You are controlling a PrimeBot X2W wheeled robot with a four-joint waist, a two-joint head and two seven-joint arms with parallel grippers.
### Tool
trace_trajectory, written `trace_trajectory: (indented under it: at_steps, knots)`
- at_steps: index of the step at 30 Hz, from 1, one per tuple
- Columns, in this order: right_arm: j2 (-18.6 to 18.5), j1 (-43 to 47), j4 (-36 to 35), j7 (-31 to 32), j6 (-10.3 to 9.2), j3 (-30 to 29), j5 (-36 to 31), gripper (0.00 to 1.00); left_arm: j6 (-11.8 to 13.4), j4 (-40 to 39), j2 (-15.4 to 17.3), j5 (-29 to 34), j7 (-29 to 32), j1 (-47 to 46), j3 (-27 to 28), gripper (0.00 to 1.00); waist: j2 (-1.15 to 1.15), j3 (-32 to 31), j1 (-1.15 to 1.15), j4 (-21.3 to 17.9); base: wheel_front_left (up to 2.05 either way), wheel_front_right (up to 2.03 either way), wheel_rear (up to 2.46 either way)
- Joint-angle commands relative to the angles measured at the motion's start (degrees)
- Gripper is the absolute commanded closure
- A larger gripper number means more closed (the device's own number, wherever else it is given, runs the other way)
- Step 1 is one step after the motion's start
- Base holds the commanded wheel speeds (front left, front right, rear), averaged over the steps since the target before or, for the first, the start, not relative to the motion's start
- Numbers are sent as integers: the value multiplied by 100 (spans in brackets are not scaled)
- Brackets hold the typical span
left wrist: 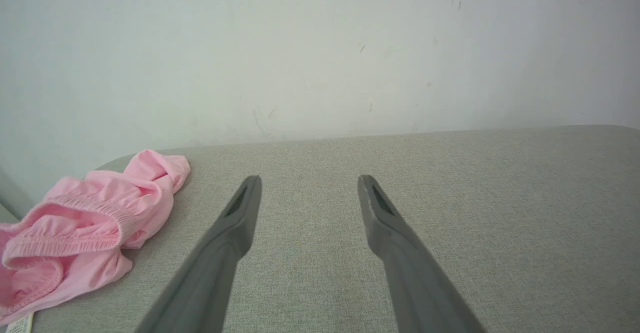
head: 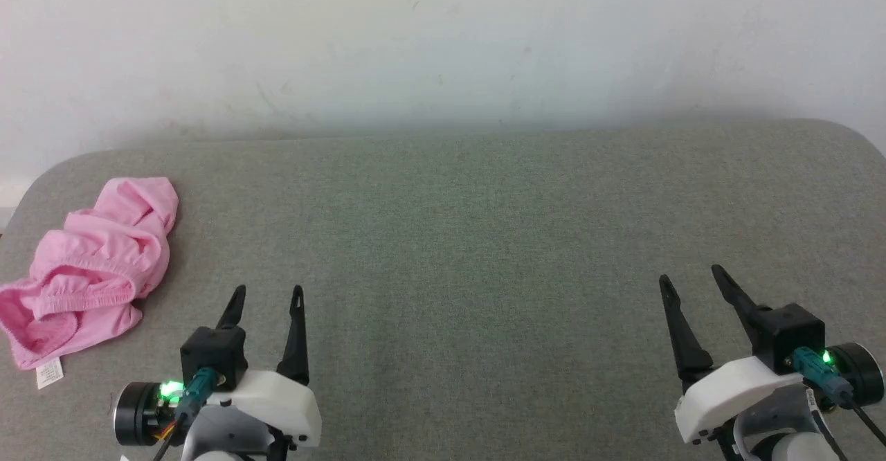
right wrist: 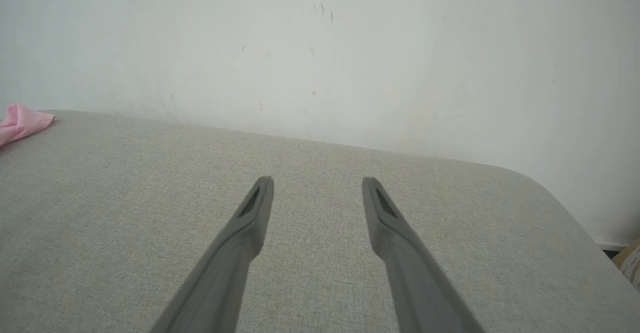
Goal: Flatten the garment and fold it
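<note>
While I watch, pink garment (head: pixel 97 267) crumpled at frame's left on the grey desk (head: pixel 443 239), left hand (head: pixel 268 289) released lower left, right hand (head: pixel 691 273) released lower right.

Soft even light, faint shadow at wall (head: pixel 443 46) base; wrist views slightly blurred, edges perhaps bowed.

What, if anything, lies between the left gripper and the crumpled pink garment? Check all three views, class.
Nothing visible. The left gripper, jaws open and empty, sits just right of the pink garment, with only bare grey fabric surface between them. The garment lies crumpled near the surface's left end.
</note>
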Motion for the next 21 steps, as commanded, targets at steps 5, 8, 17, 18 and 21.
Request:
trace_trajectory:
  at_steps: [5,8,17,18,21]
  knots:
    - [2,-6,29,-102,-1,-51,57,0,39,46,0,-79,-104,-7,-68,0,0,2,0,-1,0,0,0]
    - [3,-8,23,-138,-1,-75,63,0,52,64,-1,-105,-139,-10,-95,0,0,4,0,-1,0,0,0]
    - [4,-6,0,-246,-2,-110,108,0,93,110,-1,-190,-247,-23,-176,0,0,10,0,5,0,0,0]
    - [5,-4,-2,-258,-2,-108,114,0,97,114,-1,-200,-259,-24,-185,0,0,11,0,8,0,0,0]
    - [5,3,-12,-294,-2,-92,124,0,112,124,-1,-231,-295,-27,-213,0,0,11,0,22,0,0,0]
